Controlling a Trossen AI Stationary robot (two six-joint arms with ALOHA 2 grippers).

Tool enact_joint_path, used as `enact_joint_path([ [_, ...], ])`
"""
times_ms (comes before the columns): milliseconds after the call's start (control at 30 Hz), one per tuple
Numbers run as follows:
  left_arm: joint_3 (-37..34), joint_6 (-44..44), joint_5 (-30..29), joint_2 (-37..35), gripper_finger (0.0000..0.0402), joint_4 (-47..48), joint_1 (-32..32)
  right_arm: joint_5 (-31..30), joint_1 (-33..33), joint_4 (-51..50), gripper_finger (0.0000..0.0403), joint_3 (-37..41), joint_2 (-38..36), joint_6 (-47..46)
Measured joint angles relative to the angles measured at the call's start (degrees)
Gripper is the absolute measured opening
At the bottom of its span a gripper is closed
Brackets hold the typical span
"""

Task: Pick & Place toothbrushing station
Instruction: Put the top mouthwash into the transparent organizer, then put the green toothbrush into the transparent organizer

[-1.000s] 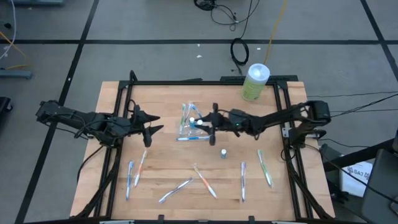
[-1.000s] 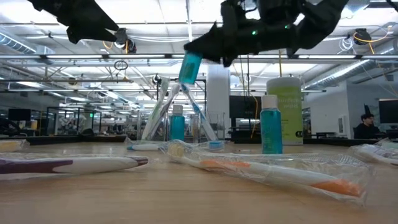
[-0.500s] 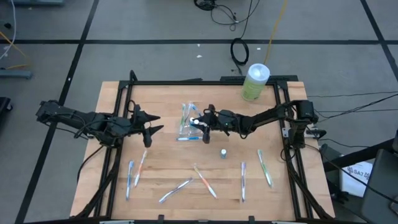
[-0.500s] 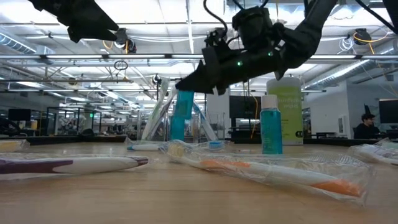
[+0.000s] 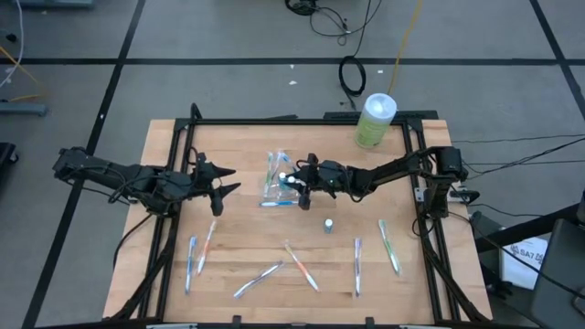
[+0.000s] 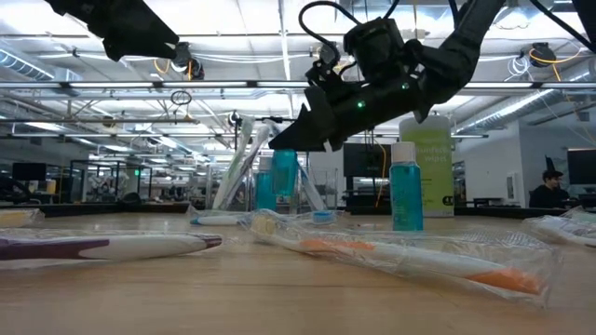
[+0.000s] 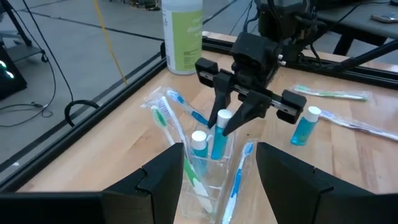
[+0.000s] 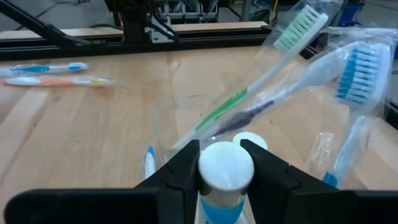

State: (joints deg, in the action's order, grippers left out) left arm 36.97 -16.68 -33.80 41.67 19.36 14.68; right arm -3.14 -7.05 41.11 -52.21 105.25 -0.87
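Your right gripper [image 7: 231, 116] hangs over the small clear plastic cup [image 7: 205, 175] near the middle of the wooden table [image 5: 238, 238]. Its fingers are narrowed onto a small teal tube with a white cap [image 7: 219, 132], and the tube's lower end sits inside the cup's mouth. From the right wrist, you see that white cap [image 8: 225, 166] pinched between the 2 dark fingers [image 8: 180, 168].

The cup already holds a second teal tube [image 7: 198, 144] and several wrapped toothbrushes, among them a green-and-white one [image 8: 261, 78] and a blue-bristled one [image 8: 348, 78], leaning outward.

Your left gripper [image 5: 218, 185] hovers beside the cup with its fingers spread wide and nothing in them.

A third teal tube [image 5: 328, 224] stands upright on the table, apart from the cup. More wrapped toothbrushes [image 5: 297, 263] lie scattered along the near side.
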Motion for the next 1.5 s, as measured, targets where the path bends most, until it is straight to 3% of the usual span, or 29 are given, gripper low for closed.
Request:
enact_joint_path([
  [100, 0.00, -0.15, -0.78, 0.00, 0.0209, -0.03, 0.00, -0.14, 0.00, -1.31, 0.0100, 0.00, -0.02, -0.02],
  [233, 0.00, -0.16, -0.83, 0.00, 0.0209, -0.22, 0.00, -4.71, 0.02, -2.91, 0.0117, 0.04, -0.01, 0.02],
  [533, 0.00, 0.01, -0.85, 0.00, 0.0209, -1.76, 0.00, -4.17, 0.04, -4.06, 0.0129, 0.04, -0.04, -0.39],
  [867, 0.02, 0.01, -0.85, 0.00, 0.0209, -1.70, 0.00, -4.26, 0.04, -3.91, 0.0196, 0.05, -0.11, 0.29],
  [1033, 0.02, 0.01, -0.83, 0.00, 0.0209, -1.53, 0.00, -4.24, 1.20, -3.77, 0.0213, 0.02, -3.76, 0.49],
  [1233, 0.02, 0.01, -0.74, 0.02, 0.0209, -1.12, -0.01, -4.13, 5.22, -10.48, 0.0213, 0.07, -11.46, 2.73],
  [1500, 0.02, -0.01, -0.72, 0.02, 0.0209, -1.11, 0.00, -4.44, 16.19, -23.36, 0.0210, 0.04, -23.21, 0.73],
])
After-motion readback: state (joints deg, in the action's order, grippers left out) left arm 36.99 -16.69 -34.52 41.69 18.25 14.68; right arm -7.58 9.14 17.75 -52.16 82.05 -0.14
